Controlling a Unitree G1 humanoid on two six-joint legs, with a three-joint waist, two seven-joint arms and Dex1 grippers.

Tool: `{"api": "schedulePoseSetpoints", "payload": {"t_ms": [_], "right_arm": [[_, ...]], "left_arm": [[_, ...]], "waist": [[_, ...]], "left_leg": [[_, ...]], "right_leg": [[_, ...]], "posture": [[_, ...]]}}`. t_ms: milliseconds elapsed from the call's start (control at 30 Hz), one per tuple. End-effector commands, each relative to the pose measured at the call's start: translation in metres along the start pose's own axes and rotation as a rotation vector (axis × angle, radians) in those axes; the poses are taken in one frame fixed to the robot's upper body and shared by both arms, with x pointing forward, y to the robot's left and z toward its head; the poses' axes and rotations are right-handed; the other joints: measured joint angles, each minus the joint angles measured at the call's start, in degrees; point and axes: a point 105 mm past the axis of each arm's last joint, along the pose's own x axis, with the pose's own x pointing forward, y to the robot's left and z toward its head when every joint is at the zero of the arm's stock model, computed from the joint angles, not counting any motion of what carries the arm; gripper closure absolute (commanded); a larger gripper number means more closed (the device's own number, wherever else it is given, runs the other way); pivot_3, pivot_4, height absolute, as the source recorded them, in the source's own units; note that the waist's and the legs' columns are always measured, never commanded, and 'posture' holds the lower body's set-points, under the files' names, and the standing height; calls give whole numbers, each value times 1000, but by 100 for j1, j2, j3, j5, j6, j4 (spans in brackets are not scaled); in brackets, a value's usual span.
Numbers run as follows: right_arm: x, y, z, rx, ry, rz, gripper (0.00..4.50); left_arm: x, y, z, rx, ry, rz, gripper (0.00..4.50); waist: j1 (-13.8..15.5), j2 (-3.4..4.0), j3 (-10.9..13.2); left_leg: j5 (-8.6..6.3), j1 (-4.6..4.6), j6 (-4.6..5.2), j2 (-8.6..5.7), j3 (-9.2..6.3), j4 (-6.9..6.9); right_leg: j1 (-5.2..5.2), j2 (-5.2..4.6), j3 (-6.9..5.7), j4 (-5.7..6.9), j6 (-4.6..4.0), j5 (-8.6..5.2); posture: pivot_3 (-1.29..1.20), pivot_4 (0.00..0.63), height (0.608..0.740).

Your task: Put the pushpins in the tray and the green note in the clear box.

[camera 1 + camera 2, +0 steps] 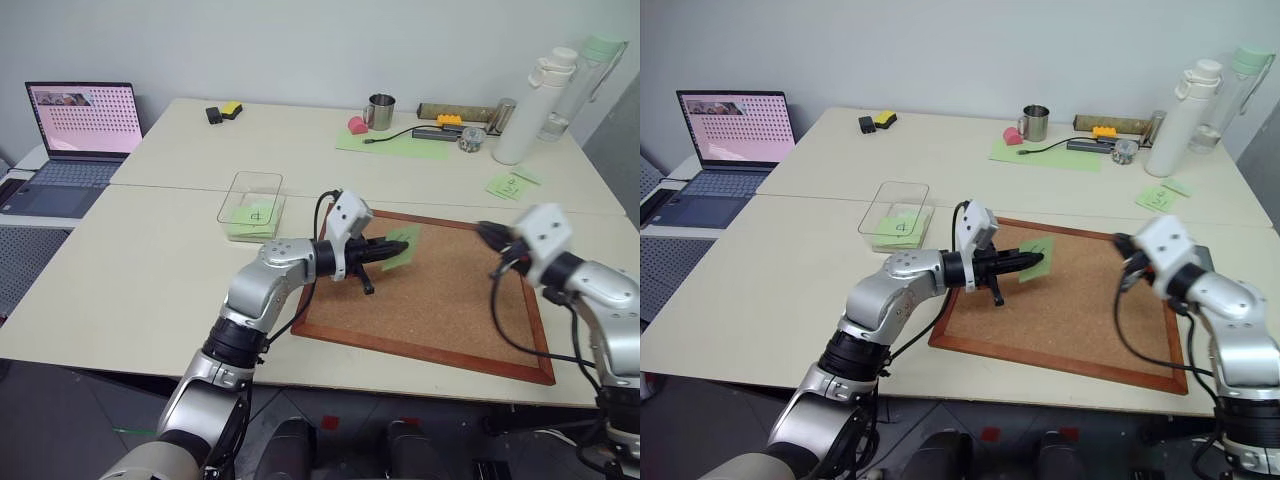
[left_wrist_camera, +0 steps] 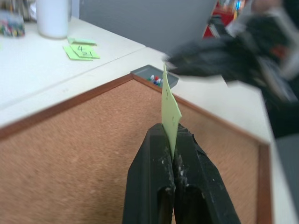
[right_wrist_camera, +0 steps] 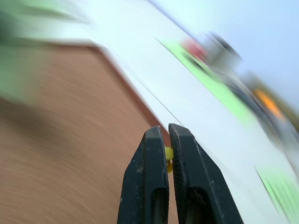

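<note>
Green note (image 2: 170,108): pinched in the closed left gripper (image 2: 174,140), above the cork board (image 1: 440,300); clear box (image 1: 252,203) awaits it.
Right gripper (image 3: 167,140): clamped on a yellow pushpin (image 3: 168,153), off the cork board.
Tray (image 2: 156,77): beyond the cork board's corner, some pins inside.

Silver-grey arm shells with black joints, white wrist housings, looping black cables, scuffed black jaws.

A pale table (image 1: 150,290) bears a corkboard (image 1: 440,300); clear box (image 1: 252,195); mug (image 1: 381,111).
</note>
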Motion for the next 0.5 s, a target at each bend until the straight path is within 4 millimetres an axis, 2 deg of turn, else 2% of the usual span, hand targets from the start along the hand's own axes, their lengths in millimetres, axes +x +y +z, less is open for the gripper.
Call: {"api": "schedulePoseSetpoints", "payload": {"t_ms": [33, 200, 500], "right_arm": [[-11, -37, -21, 198, 53, -178, 4500], [-6, -67, -42, 378, 92, -267, 4500], [16, -84, -63, 519, 113, -281, 4500]], "left_arm": [[15, -22, 16, 221, -39, -69, 4470], [29, -21, 22, 298, -67, -37, 4470], [31, -20, 20, 291, -75, -14, 4470]], "waist": [[-2, 1, -1], [-94, 13, -3], [-105, 17, -5]], "left_leg": [[0, 0, 0, 1, 2, -1], [0, 5, 2, 6, 10, -3], [0, 3, 4, 2, 12, -4]], "right_leg": [[-1, 0, 2, 0, -1, 0], [-4, 9, 9, 4, -3, -1], [-3, 12, 9, 2, 3, -1]], "posture": [[0, 150, 740], [0, 150, 740], [0, 150, 740]]}}
